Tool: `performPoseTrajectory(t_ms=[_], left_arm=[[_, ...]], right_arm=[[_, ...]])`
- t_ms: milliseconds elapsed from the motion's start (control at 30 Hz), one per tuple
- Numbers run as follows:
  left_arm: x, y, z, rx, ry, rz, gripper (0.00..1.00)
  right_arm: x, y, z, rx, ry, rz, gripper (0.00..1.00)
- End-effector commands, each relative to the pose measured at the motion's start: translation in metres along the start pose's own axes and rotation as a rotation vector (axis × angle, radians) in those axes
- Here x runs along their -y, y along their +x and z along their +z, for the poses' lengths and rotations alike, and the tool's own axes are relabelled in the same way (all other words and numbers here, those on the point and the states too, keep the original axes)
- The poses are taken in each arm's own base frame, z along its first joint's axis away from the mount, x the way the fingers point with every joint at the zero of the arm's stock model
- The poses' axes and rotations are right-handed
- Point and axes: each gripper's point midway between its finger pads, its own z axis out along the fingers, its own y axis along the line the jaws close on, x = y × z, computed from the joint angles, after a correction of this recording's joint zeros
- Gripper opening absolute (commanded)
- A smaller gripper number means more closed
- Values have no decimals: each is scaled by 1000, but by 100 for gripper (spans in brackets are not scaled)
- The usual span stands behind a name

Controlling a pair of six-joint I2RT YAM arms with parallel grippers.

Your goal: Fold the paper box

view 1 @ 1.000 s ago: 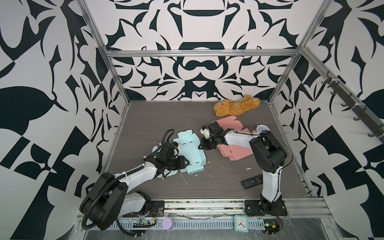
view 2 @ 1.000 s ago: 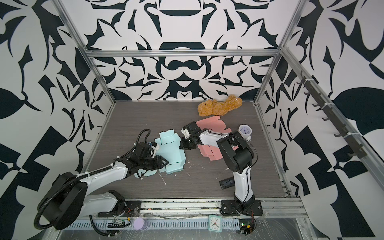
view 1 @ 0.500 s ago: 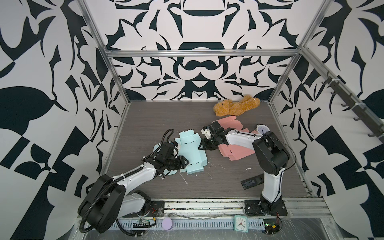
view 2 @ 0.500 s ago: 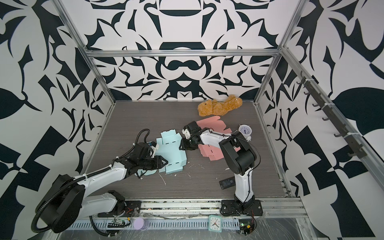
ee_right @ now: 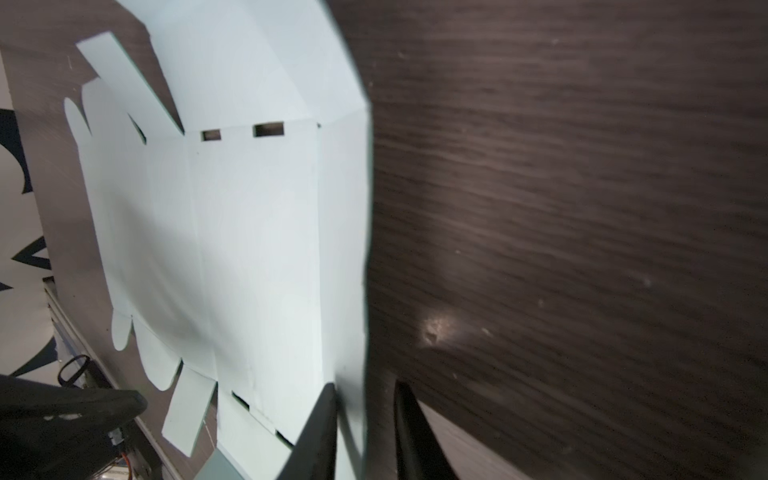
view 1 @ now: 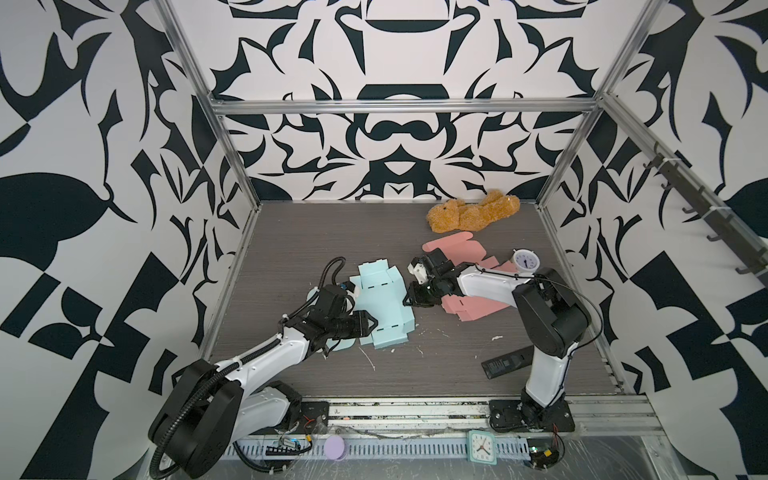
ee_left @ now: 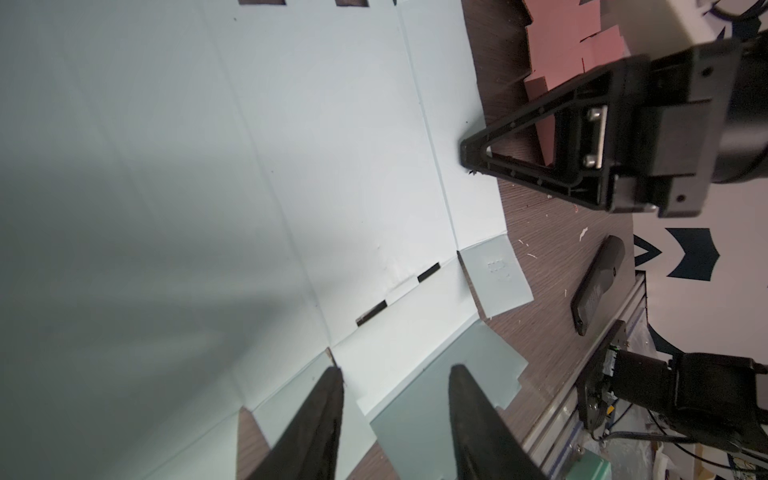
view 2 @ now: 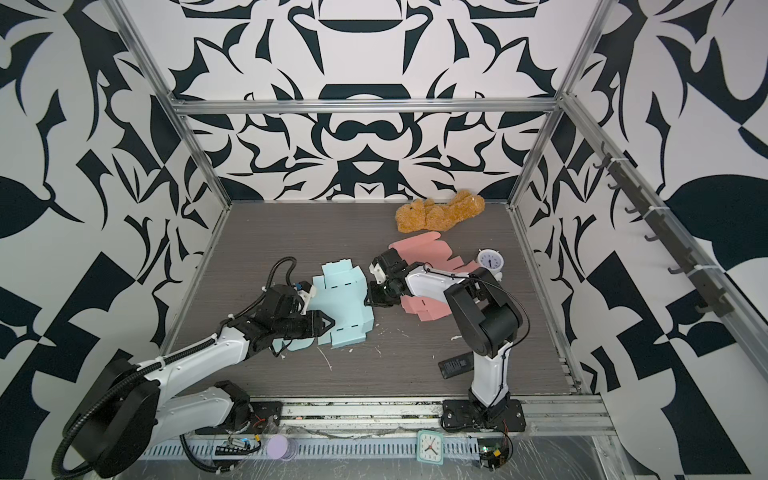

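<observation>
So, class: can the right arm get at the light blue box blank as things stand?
Probably yes: the right tool straddles one edge of the light blue box blank, jaws apart, with nothing in its way.

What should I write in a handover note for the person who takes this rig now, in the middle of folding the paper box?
Left gripper: fingers apart, empty, at the left side of the light blue flat die-cut paper box sheet.
Right gripper: fingers slightly apart around the sheet's right edge panel, which is bent up a little; no firm grip visible.
The sheet lies mid-way on the dark wooden table; a pink flat paper box sheet lies beside it, partly under the right arm.
Done: hardly anything, panels nearly flat.
Left: raise the walls, tuck the flaps.
</observation>
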Motion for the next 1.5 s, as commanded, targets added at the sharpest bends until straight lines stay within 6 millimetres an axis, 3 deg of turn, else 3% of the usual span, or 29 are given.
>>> performPoseTrajectory(t_ms=[0,500,667,833,1033,1467], left_arm=[[-2,0,-1,1,-10,8,45],[-8,-2,-4,4,-48,6,45],[-15,-1,-1,-1,-61,-6,45],[-15,-2,2,-12,-60,-12,45],[-20,-2,5,-11,-68,-18,45],[-27,6,14,-30,-60,-47,44]], right_arm=[[-17,-11,-12,46,-39,-30,22],[-13,-9,-23,-5,43,-126,12],[-12,-13,-23,-8,60,-140,15],[-18,-16,-14,2,9,-106,28],[-24,-19,-5,9,-52,-66,32],[-31,-18,6,24,-145,-6,26]])
